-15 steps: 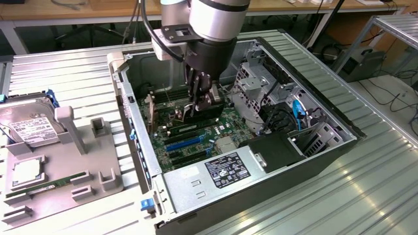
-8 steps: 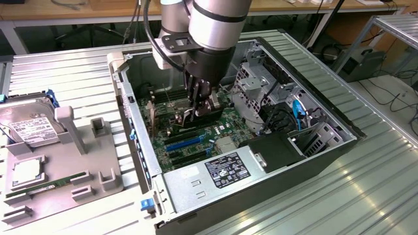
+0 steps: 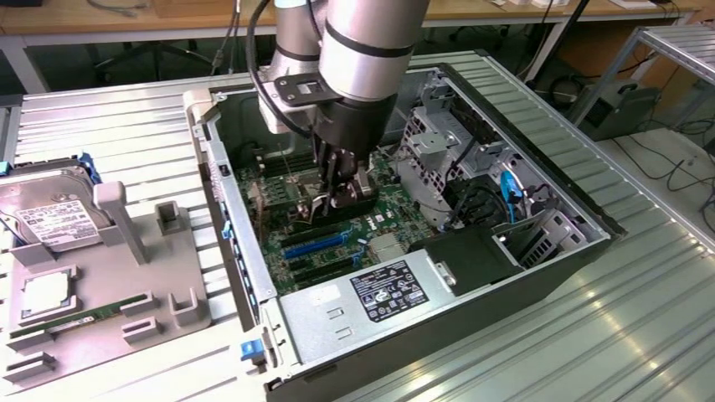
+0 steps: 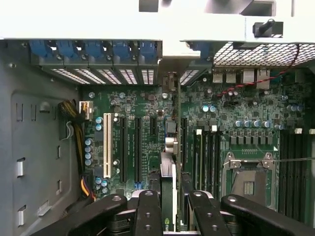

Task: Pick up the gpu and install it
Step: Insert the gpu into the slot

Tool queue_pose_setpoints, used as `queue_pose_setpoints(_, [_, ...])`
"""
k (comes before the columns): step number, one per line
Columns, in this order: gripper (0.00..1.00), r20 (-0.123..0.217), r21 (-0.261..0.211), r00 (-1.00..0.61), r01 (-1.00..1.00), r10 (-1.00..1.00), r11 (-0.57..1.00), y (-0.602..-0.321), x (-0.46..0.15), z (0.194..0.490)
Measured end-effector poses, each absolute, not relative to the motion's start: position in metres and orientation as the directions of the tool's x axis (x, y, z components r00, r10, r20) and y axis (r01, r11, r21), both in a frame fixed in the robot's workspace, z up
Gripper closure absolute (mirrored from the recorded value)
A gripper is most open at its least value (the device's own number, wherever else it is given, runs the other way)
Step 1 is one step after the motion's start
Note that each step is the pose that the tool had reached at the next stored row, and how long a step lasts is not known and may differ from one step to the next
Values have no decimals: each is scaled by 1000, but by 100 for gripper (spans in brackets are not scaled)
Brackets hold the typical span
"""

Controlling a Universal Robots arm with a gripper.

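Note:
My gripper (image 3: 344, 194) reaches down inside the open computer case (image 3: 558, 167), shut on the gpu (image 3: 355, 199), a dark card held upright just above the green motherboard (image 3: 386, 219). In the wrist view the gpu (image 4: 169, 189) appears edge-on between the black fingers (image 4: 147, 214), running toward the rear slot opening (image 4: 170, 81). It hangs over the black expansion slots (image 4: 138, 147), to one side of the white slot (image 4: 107, 145). I cannot tell whether its lower edge touches a slot.
A grey parts tray (image 3: 112, 276) on the exterior view's left carries the silver hard drive (image 3: 50, 213), a RAM stick (image 3: 79, 318) and a CPU (image 3: 45, 293). Inside the case are the power supply (image 3: 380, 293), drive cage (image 3: 441, 138) and CPU socket (image 4: 248, 182).

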State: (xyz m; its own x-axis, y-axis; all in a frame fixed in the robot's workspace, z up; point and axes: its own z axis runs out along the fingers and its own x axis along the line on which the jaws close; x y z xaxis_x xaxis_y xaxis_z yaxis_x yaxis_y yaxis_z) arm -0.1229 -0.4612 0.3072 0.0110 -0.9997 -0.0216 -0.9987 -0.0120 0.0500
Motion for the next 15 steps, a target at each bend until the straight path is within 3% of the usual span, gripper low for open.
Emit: queue_pose_setpoints(15, [74, -22, 50, 20, -999, -1000, -21, -461, -126, 278])
